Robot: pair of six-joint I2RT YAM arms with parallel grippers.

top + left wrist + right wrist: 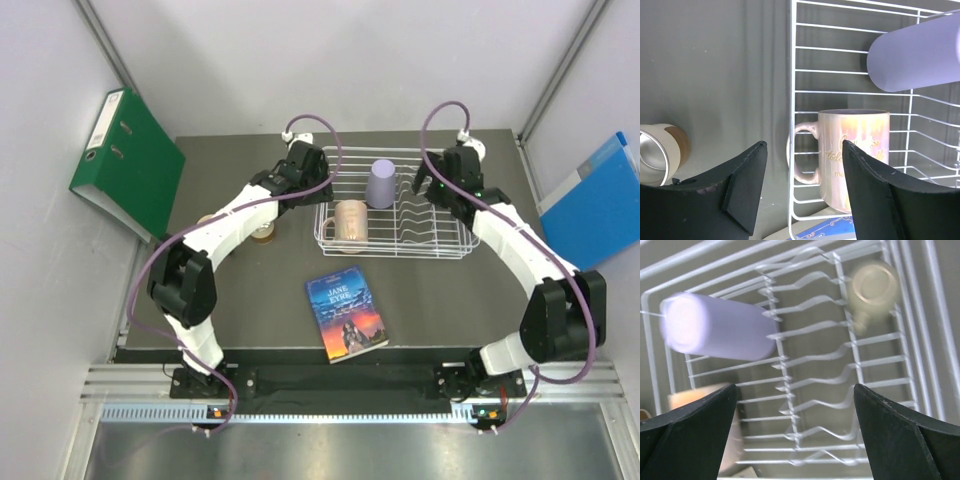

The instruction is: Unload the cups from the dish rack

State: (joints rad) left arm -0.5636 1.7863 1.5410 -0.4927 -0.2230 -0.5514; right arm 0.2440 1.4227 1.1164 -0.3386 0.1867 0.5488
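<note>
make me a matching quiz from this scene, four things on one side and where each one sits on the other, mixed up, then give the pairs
Things:
1. lilac tumbler
2. peach mug
3. paperback book
4. green binder

Places:
A. flat on the table, in front of the dish rack
B. in the rack's near-left corner
C. leaning at the left wall
D. in the rack, toward its far side

Pairs: 1-D, 2-B, 3-A, 4-C
</note>
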